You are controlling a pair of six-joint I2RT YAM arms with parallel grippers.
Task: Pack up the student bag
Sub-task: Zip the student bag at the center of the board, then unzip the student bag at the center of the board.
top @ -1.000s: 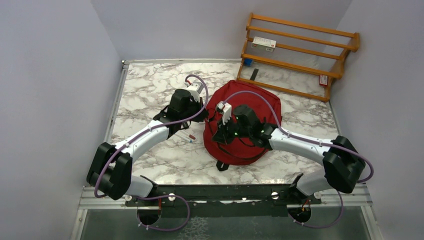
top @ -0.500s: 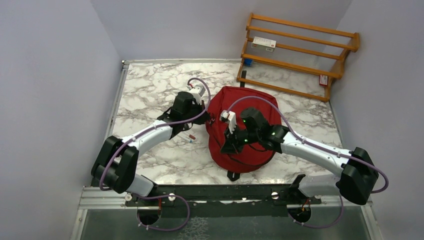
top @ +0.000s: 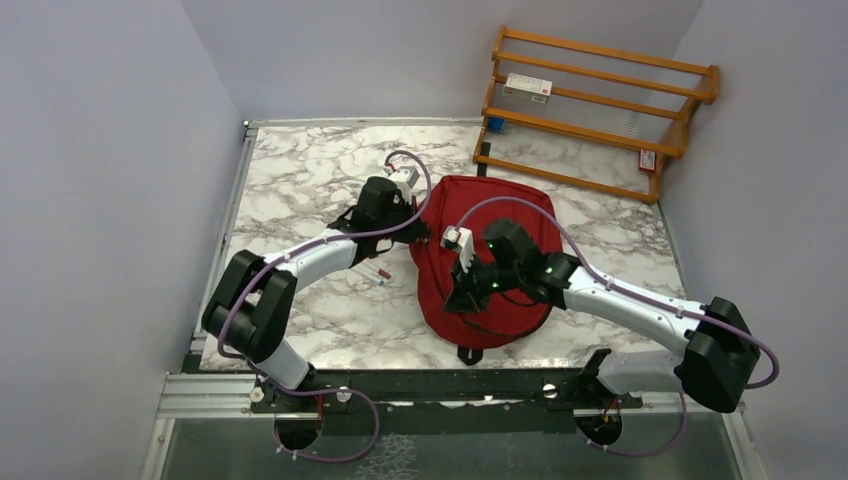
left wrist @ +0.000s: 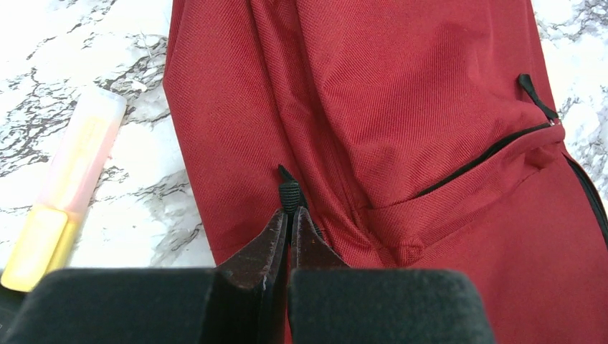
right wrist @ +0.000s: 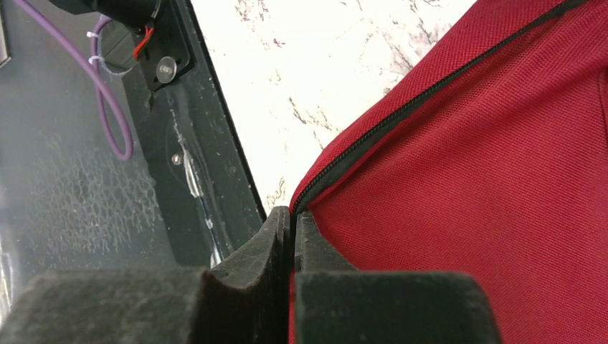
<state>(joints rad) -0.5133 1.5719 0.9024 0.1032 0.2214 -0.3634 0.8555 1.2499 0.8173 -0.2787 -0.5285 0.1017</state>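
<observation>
So the bag [top: 490, 205] is lying flat on the bench [top: 300, 190] between the two arms, with the wooden rack [top: 570, 178] off past its far right corner. A highlighter [left wrist: 68, 179] sits on the marble just beside the bag's left edge.

Left end effector [left wrist: 290, 215] is clamped fully shut on a little black zip pull [left wrist: 289, 192] on the bag's left side. Right end effector [right wrist: 292, 215] is pinched shut too, tips right at the bag's near-left edge where the zip track runs out. It might have a bit of seam in there, but I honestly can't tell.

Handling-wise, my read: it's woven fabric, floppy, and looks flat and pretty empty, so probably light. It'll sag and bunch anywhere you grab it rather than lift as one piece, and the weave looks grippy enough that slipping isn't the worry. It's nothing fragile either.

The trouble is that pulling one spot just drags the whole bag across the bench. So I'd pull on the zip pull, since it's small, stiffer and made for it. I'd anchor the bag with the other side on the seam next to the track, where the cloth is doubled up. Grabbing the big flat panel would only get you a handful of loose cloth.
</observation>
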